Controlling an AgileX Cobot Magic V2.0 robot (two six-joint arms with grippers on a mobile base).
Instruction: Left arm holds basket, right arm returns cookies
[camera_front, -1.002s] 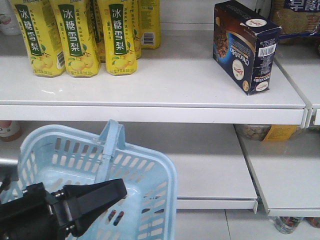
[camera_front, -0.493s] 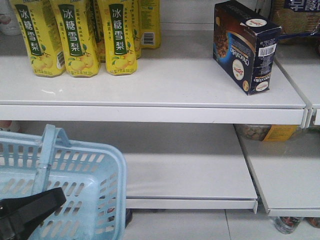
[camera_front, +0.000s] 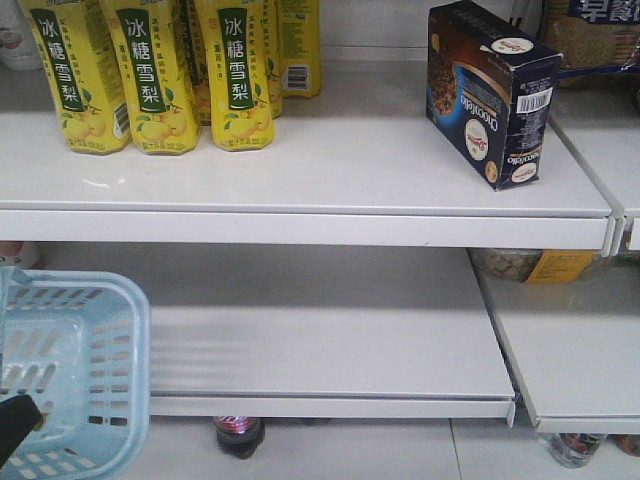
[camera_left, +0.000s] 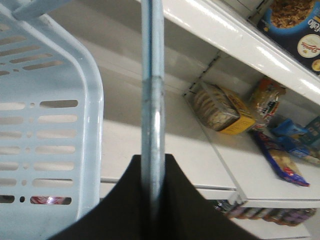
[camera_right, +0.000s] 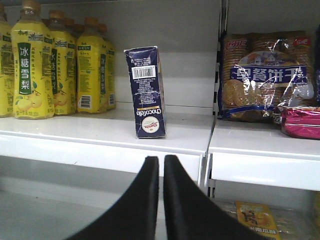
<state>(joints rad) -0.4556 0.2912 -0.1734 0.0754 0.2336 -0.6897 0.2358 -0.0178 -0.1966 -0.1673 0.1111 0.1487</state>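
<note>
The cookies stand upright on the upper shelf, at its right end, close to the divider edge and well apart from the yellow drink bottles at the left. So the return looks done, in my judgement; what remains is clearing away.

The right tool has its fingers together and empty, below the cookies and in front of the shelf lip. The left tool is clamped on the basket's hoop handle, the bar running between its fingers. The basket hangs low, left of and far below the cookies, in front of the lower shelf.

Next move calls for little: the right arm can draw straight back (nothing stands between it and open room). The carton sits near the shelf's front corner, so any brush could tip it. The basket's rim lies near the lower shelf's edge.
</note>
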